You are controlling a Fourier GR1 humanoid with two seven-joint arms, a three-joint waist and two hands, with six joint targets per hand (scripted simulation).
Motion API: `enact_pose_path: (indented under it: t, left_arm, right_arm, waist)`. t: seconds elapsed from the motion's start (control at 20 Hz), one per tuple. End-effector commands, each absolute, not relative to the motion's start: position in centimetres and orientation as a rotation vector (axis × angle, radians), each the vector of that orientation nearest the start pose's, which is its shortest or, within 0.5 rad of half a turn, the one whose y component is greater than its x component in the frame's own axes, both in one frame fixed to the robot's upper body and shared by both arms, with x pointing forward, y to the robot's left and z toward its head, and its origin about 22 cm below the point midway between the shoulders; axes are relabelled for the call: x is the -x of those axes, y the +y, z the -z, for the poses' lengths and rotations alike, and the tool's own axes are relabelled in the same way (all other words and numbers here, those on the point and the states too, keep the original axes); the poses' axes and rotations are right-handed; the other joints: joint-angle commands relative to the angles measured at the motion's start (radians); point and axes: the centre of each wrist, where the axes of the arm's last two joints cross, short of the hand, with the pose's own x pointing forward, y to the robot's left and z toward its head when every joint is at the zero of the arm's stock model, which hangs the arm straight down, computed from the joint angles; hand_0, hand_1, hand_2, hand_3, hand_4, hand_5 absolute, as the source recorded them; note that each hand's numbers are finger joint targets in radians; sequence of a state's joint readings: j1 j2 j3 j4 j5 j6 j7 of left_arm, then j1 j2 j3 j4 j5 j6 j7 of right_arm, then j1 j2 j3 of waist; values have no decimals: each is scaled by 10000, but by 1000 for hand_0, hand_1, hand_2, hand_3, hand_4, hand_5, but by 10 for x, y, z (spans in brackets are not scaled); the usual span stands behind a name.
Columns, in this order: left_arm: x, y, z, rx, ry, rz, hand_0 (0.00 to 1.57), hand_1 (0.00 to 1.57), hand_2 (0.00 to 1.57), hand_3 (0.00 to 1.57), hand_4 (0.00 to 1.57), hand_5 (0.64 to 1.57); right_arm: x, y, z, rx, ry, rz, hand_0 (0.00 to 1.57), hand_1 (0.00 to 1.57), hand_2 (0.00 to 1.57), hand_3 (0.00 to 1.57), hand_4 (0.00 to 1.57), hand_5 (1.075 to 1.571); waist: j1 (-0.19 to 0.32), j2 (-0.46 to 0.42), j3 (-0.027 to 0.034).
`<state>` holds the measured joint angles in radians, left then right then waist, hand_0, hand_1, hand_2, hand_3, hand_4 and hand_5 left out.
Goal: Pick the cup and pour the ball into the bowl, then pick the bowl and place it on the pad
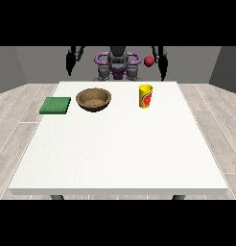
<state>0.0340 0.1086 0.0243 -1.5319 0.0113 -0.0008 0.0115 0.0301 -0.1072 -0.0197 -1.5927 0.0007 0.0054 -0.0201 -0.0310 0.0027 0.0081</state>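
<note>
Robot (pixel 117 65) behind a white table (pixel 120 149), both arms hanging at its sides, with nothing on the table yet touched. The hand at the view's left (pixel 69 62) and the hand at the view's right (pixel 163 65) hang well back from the tabletop; whether their fingers are apart or together cannot be told. The yellow cup (pixel 146 96) stands upright towards the far right of the table, probably set within easy reach of the hand at the view's right. A red ball (pixel 149 61) shows in the air above and behind the cup, just beside that arm, and not inside the cup. The brown bowl (pixel 93 99) sits mouth-up between cup and green pad (pixel 55 105), which lies flat near the table's left edge, an order that suits pouring first and carrying second. Pale wood flooring (pixel 24 110) and grey walls (pixel 33 62) surround the table.
</note>
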Motion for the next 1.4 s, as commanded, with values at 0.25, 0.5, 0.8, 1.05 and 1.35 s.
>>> enact_pose_path:
  t: [0.25,0.5,0.8,1.05,1.35]
  left_arm:
    - [-234,279,-21,-1491,-14984,783,0,0,0,0,0,1535]
    - [-216,183,-58,1581,-13945,-195,0,0,0,0,0,1532]
    - [-207,186,-101,1244,-15665,-441,0,0,0,0,0,1527]
    - [-228,197,-82,540,-16896,-124,0,0,0,0,0,1519]
    - [-271,244,-82,58,-18548,-201,0,0,0,0,0,1493]
  right_arm:
    - [-237,-267,-39,1153,-16115,-997,0,0,0,0,616,1559]
    - [-219,-294,-26,854,-14560,874,0,0,0,0,592,1562]
    - [-223,-299,-51,663,-15631,822,0,0,0,0,517,1563]
    - [-231,-289,-46,440,-16757,447,0,0,0,0,374,1563]
    - [-258,-283,-66,261,-18193,341,0,0,0,0,275,1569]
  waist:
    - [179,-2723,-35]
    - [560,-3287,-72]
    - [499,-1673,-80]
    - [211,-537,-81]
    - [39,1175,-86]
